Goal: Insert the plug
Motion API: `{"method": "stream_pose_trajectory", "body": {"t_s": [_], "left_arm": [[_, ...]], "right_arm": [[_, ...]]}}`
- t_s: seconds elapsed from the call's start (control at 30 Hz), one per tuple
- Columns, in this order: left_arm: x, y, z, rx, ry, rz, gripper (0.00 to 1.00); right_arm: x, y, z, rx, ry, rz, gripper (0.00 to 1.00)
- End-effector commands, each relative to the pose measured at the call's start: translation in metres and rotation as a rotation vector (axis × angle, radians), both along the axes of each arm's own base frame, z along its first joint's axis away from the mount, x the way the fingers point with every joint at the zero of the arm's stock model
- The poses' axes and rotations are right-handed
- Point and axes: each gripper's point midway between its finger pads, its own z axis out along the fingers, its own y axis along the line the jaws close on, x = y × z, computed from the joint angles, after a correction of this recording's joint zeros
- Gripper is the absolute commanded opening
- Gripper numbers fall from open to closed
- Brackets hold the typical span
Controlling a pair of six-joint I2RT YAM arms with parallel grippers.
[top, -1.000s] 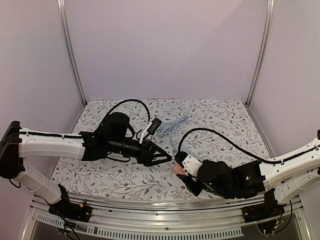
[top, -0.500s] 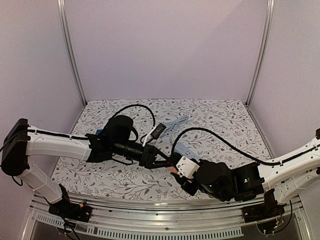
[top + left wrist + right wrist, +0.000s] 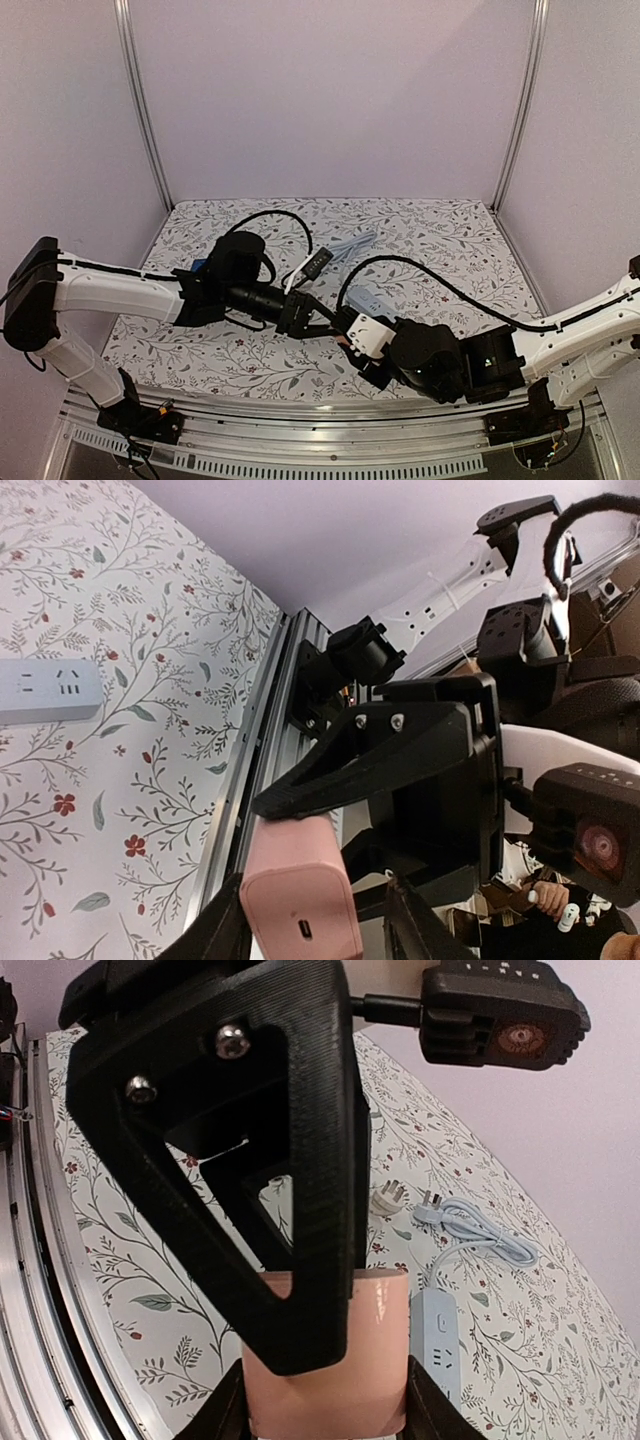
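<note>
A pink charger plug (image 3: 340, 1360) sits between the fingers of my right gripper (image 3: 325, 1415), which is shut on it. In the top view the plug (image 3: 346, 341) is held well above the table's front middle. My left gripper (image 3: 334, 324) meets it there. In the left wrist view the plug (image 3: 300, 890) lies between the open fingers of my left gripper (image 3: 310, 930). One finger is at its side and the other stands apart. A white power strip (image 3: 436, 1338) lies flat beyond the plug. It also shows in the left wrist view (image 3: 50, 690).
The strip's white cable (image 3: 485, 1240) and a loose white plug (image 3: 390, 1198) lie behind the strip. The cable bundle shows in the top view (image 3: 345, 245). The aluminium rail (image 3: 330, 415) runs along the table's near edge. Purple walls enclose the sides.
My left arm has reached right until its open fingers straddle the pink plug. My right gripper has shifted slightly left with the plug in it.
</note>
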Motion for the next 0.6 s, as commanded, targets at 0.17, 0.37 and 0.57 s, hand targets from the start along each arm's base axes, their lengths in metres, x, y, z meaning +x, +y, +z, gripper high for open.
{"method": "stream_pose_trajectory", "body": {"t_s": [0.17,0.37,0.57], "left_arm": [[0.0005,-0.0010,-0.0103,0.015,0.019,-0.019,0.37],[0.0018,-0.0022,-0.0148,0.029,0.026,-0.018,0.14],[0.0065,-0.0030,-0.0127,0.025,0.021,0.011,0.00]], "right_arm": [[0.0016,0.0124,0.0117,0.004,-0.040,-0.002,0.00],[0.0029,0.0129,0.0074,-0.023,-0.045,-0.011,0.00],[0.0076,0.0071,0.0076,-0.015,-0.052,-0.058,0.13]]}}
